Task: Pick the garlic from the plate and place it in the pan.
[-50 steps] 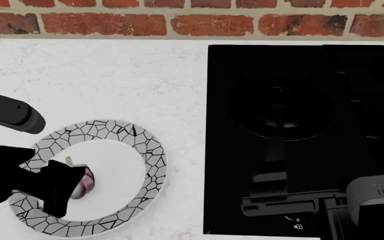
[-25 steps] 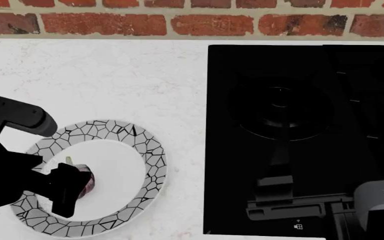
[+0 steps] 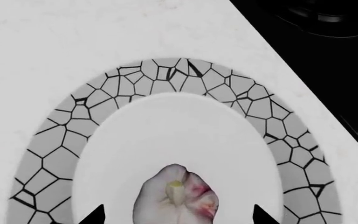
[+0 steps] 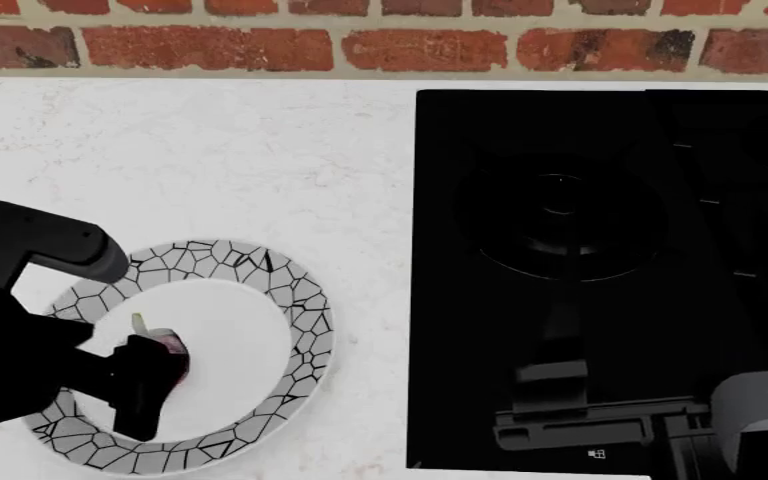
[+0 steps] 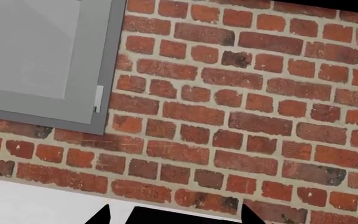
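Garlic [image 3: 175, 198] on plate [image 3: 166, 77], left claw [image 4: 137, 385] open above it, black cooktop [image 4: 598, 270] beside

I am working in a kitchen. Under my arms runs a white marbled countertop [image 4: 224, 160], and set into it is a black cooktop [image 4: 584, 280] with a round burner [image 4: 558, 215]. Behind the counter stands a red brick wall [image 4: 398, 40] with pale mortar; my right wrist camera faces that same brick and a grey framed panel [image 5: 42, 60] mounted on it, perhaps a cabinet or window. A mosaic-rimmed plate [image 4: 297, 300] with garlic [image 3: 175, 200] sits on the counter.
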Available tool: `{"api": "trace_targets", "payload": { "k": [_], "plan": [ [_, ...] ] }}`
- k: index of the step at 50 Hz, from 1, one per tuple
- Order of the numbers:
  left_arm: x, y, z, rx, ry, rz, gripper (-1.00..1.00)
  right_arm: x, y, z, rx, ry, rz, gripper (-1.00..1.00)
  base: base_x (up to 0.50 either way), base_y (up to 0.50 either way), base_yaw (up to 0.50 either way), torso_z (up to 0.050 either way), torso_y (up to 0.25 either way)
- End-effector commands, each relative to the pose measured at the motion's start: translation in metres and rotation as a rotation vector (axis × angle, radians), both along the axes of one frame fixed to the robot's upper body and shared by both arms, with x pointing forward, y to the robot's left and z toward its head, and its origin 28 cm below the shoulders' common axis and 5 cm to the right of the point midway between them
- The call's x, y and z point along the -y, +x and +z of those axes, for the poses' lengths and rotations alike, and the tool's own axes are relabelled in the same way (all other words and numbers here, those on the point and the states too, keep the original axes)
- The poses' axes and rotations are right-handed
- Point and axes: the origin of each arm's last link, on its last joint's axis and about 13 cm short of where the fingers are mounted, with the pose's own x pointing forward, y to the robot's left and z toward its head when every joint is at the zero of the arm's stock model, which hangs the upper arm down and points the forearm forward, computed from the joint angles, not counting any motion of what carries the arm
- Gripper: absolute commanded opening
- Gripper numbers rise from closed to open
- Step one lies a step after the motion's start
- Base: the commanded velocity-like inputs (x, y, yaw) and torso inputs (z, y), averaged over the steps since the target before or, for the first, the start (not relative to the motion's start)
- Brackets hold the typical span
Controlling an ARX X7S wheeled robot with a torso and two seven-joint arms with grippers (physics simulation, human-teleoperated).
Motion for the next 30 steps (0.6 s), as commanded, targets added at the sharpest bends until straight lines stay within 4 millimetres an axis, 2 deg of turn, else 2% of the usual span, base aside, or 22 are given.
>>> {"api": "trace_targets", "payload": {
  "k": [1, 30],
  "plan": [
    [0.0006, 0.0049, -0.0032, -0.012, 0.011, -0.003, 1.00, -0.0006, -0.0031, -0.0007, -0.006, 0.005, 0.001, 1.00, 0.00, 0.00, 0.00, 0.000, 0.000],
    [0.0051, 0.0090, -0.0067, -0.042, 0.030, -0.026, 1.00, -0.0018, -0.0084, -0.0026, -0.025, 0.014, -0.003, 1.00, 0.00, 0.00, 0.00, 0.000, 0.000]
  ]
}}
